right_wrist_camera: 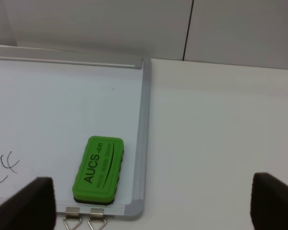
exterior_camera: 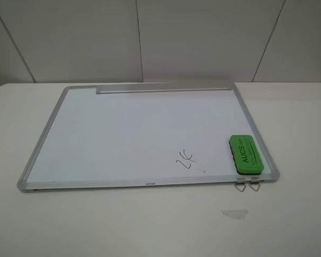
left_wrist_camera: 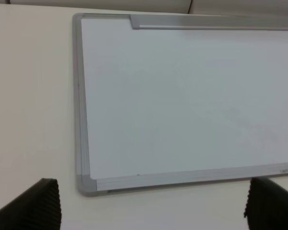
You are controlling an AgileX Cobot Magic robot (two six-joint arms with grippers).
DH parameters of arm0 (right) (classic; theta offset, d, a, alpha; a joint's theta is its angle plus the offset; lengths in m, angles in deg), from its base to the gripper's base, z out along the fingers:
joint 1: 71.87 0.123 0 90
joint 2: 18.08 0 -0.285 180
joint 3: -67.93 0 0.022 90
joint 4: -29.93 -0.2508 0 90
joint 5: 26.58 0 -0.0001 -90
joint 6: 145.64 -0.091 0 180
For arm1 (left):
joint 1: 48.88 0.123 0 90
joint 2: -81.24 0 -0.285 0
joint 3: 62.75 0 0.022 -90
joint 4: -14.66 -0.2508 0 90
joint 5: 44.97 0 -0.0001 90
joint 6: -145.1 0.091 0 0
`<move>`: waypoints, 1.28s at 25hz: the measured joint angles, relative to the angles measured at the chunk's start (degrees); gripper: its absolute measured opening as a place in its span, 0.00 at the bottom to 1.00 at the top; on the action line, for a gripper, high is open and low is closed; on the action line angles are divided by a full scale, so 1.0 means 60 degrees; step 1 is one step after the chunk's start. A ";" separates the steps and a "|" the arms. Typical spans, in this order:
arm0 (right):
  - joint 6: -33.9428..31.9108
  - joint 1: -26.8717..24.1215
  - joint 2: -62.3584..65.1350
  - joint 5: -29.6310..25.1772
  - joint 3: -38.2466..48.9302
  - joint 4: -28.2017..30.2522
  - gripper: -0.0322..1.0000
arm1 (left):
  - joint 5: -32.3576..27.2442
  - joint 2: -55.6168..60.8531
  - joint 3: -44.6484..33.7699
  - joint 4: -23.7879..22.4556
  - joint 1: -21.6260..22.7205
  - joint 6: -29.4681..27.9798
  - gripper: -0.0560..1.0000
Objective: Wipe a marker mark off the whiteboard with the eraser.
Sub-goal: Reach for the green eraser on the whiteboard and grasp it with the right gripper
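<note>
The whiteboard [exterior_camera: 123, 134] lies flat on the table, its metal tray strip [exterior_camera: 163, 88] along the far edge. The black marker mark [exterior_camera: 186, 158] sits near the board's front edge, right of centre. The green eraser [exterior_camera: 246, 154] rests on the board's front right corner, lettering up, just right of the mark. Neither arm shows in the exterior high view. My left gripper [left_wrist_camera: 151, 203] is open and empty above the board's front left corner [left_wrist_camera: 86, 182]. My right gripper [right_wrist_camera: 151, 206] is open and empty, held back from the eraser [right_wrist_camera: 98, 170] and the mark [right_wrist_camera: 5, 167].
Two metal hanging clips [exterior_camera: 247, 186] stick out from the board's front edge under the eraser. A small pale scrap of tape [exterior_camera: 234, 213] lies on the white table in front of them. A light panelled wall stands behind the table.
</note>
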 joint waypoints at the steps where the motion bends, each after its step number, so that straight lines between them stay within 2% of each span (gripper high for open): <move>1: 0.0000 0.0000 0.0000 0.0000 0.0000 0.0000 0.82 | 0.0000 0.0000 0.0000 0.0000 0.0000 0.0000 0.79; 23: 0.0000 0.0000 0.0000 0.0000 0.0000 0.0000 0.82 | 0.0000 0.0000 0.0000 0.0000 0.0000 0.0000 0.79; 28: -0.0684 0.0195 0.0000 0.0009 0.0000 0.0108 0.82 | 0.0000 0.0000 0.0000 0.0000 0.0000 0.0000 0.79; 32: -0.0805 0.0287 -0.0073 -0.0083 -0.0032 0.0038 0.82 | 0.0000 0.0000 0.0000 0.0000 0.0000 0.0000 0.79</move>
